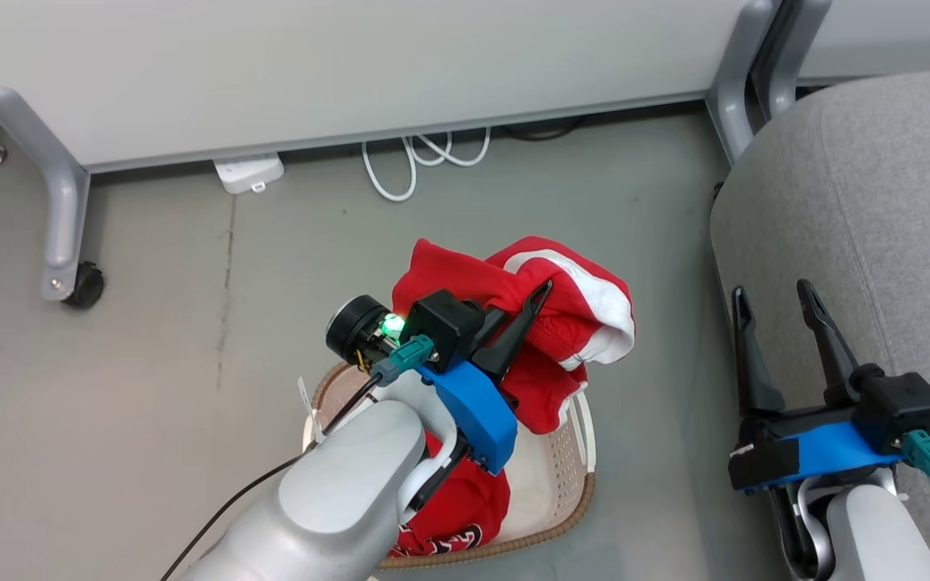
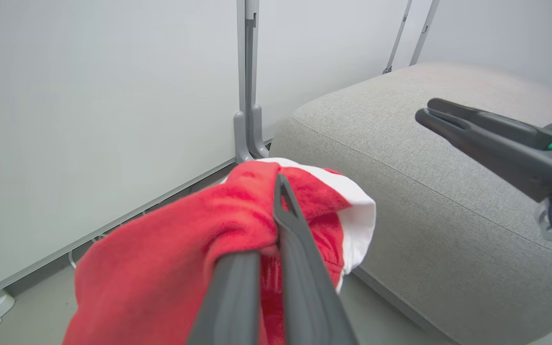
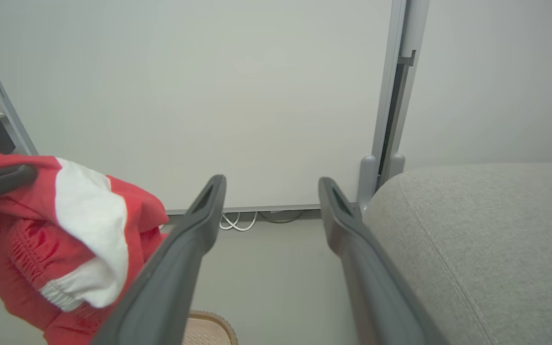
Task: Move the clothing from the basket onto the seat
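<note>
One red garment (image 1: pixel 449 274) is pinched between the pressed-together fingers of the left gripper (image 1: pixel 544 292) and held above the basket (image 1: pixel 552 472). It is bunched, so no clear long axis can be made out. Its white-trimmed end is turned toward the seat (image 1: pixel 877 202), and a red fold hangs down over the basket. More red cloth (image 1: pixel 465 500) lies in the basket, with white, black-edged print at its near edge; whether this is one piece or several cannot be told. One basket is seen, on the floor (image 1: pixel 190 323), much of it hidden by the left arm (image 1: pixel 336 500). One seat is seen at the right, cut off by the frame. The right gripper (image 1: pixel 772 292) is spread wide and empty at the seat's left edge, fingers pointed away from the robot.
</note>
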You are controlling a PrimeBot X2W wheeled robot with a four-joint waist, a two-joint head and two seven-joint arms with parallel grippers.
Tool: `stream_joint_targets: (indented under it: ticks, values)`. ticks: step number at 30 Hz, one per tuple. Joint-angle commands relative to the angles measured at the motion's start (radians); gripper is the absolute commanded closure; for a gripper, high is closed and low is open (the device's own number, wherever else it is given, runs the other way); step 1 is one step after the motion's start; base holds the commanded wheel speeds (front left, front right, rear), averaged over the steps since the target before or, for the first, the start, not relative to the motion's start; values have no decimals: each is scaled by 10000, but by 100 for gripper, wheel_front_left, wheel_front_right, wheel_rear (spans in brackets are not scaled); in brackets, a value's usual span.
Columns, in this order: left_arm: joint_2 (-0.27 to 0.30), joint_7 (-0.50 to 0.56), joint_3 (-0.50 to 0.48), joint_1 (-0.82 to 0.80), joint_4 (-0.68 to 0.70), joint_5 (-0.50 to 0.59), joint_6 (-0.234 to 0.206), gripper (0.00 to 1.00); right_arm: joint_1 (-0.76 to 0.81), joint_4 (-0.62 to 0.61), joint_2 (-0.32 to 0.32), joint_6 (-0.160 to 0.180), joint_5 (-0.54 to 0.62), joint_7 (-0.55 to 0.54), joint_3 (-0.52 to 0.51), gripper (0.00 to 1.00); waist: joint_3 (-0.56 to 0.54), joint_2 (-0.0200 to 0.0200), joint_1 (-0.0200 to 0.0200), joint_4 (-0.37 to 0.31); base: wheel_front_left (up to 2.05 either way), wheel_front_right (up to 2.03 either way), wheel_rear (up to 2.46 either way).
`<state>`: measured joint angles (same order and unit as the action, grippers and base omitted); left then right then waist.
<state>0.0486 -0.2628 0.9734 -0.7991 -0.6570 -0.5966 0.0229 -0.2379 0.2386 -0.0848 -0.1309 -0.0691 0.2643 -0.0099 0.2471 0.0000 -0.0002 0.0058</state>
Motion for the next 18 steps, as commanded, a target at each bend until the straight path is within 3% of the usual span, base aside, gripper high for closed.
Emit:
stream_joint_targets:
  ticks: [1, 18]
  values:
    - [31, -30, -101, 46, 70, 108, 9, 100, 190, -2, 33, 3, 95, 3, -44, 0, -313, 0, 2, 105, 0, 0, 0]
    - [33, -30, -137, -650, 92, 208, 219, 100, 1257, 115, 198, 3, 249, 3, -180, 0, -1706, 0, 2, 497, 0, 0, 0]
